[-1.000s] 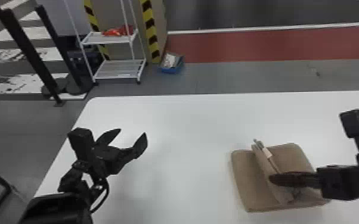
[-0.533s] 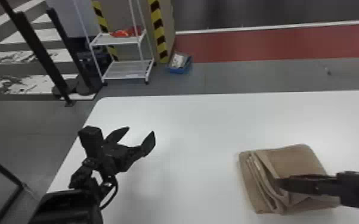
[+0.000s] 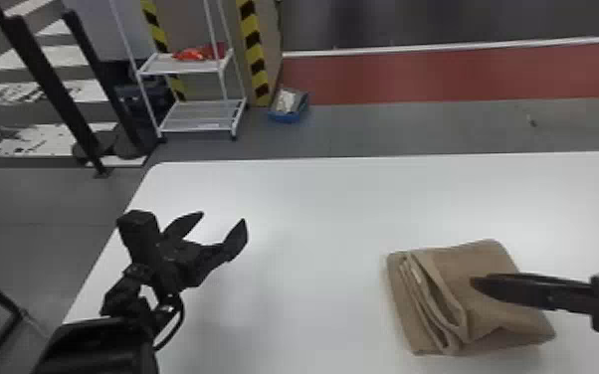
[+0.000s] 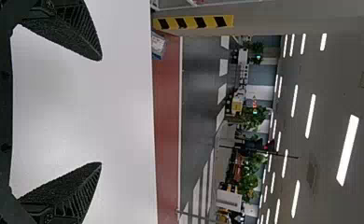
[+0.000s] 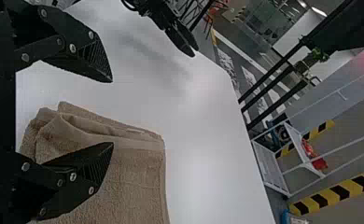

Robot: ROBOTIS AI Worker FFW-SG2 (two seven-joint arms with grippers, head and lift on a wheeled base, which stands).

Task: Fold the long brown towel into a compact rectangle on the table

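The brown towel [image 3: 482,283] lies folded in a compact, layered bundle at the table's right side, its left edge showing several loose, slightly gaping layers. Over its right part is my right gripper [image 3: 477,284], coming in from the right edge. In the right wrist view the right gripper [image 5: 112,112] stands open with nothing gripped, one finger over the towel [image 5: 133,163] and the other beside it. My left gripper [image 3: 225,224] is parked open above the table's left part, well apart from the towel. In the left wrist view, the left gripper [image 4: 101,111] has only table between its spread fingers.
The white table [image 3: 313,224] reaches across the front, with its left edge beneath my left arm. Beyond it on the floor stand a white shelf cart [image 3: 199,117], a blue bin [image 3: 288,107] and dark posts [image 3: 49,84].
The right gripper has let go of the towel's folded layers and risen a little. Those layers now lie flatter and looser. The view has shifted slightly, while the left gripper keeps its pose.
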